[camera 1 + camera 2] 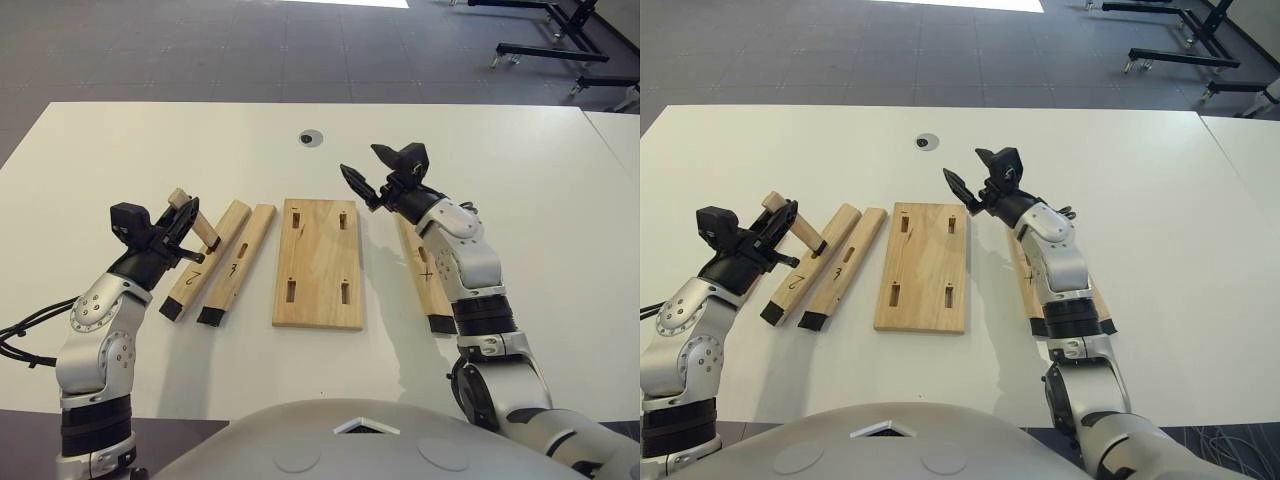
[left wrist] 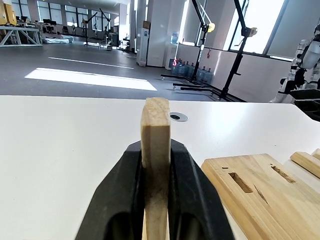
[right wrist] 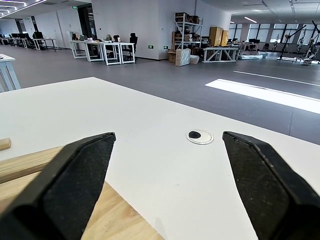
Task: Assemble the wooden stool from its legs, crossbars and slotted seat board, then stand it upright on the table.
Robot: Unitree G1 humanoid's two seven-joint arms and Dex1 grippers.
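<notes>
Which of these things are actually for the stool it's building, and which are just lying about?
For the job: slotted seat board; two legs left of it; wooden piece clamped in the left end effector; more wooden pieces right of the board.

Just there: round cable port in the table; black metal frames on the floor behind.

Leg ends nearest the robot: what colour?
Black leg ends, clearest in the left eye view.

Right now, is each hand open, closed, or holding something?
Left hand: closed on a wooden crossbar.
Right hand: open, holding nothing.
</notes>
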